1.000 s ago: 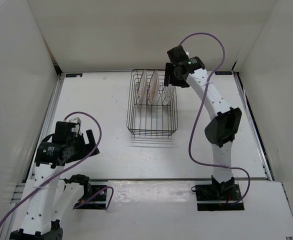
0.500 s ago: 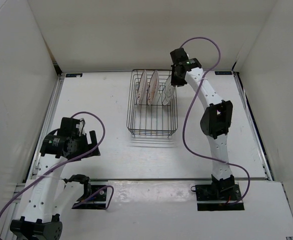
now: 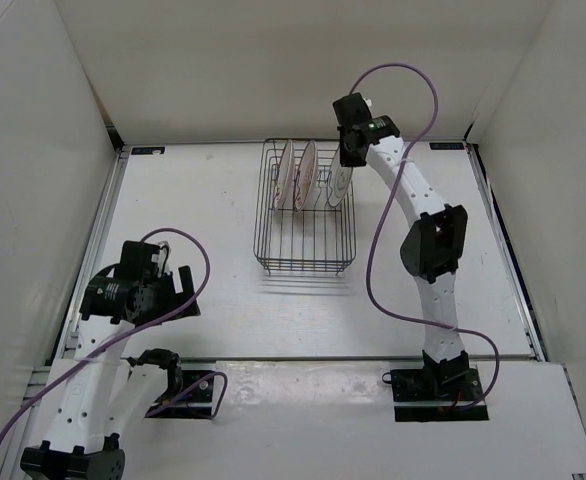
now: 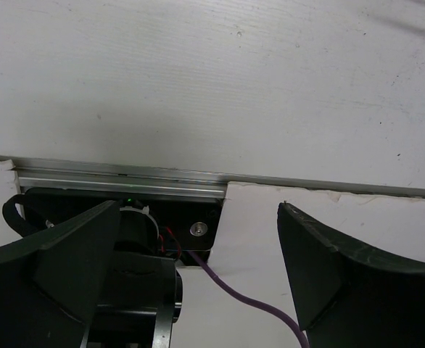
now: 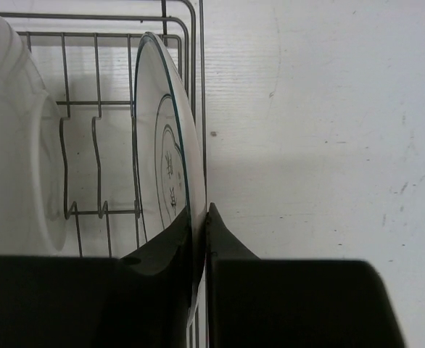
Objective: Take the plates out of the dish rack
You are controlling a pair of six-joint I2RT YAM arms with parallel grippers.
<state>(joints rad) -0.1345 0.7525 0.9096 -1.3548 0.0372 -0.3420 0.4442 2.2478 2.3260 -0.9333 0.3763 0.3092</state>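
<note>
The dark wire dish rack stands at the back middle of the table, with three plates upright at its far end. Two show reddish patterns near their rims. The rightmost plate is white with grey lines. My right gripper reaches down over it, and in the right wrist view the right gripper is shut on that plate's rim beside the rack's right wall. My left gripper hangs open at the near left, and in the left wrist view the left gripper holds nothing.
A neighbouring plate stands close to the left of the held one. The near half of the rack holds nothing. A purple cable and the left arm's base mount lie under the left gripper. White walls enclose the table.
The right gripper's jaws have closed onto the rim of the rightmost plate. The left arm has shifted slightly, its gripper still open.
</note>
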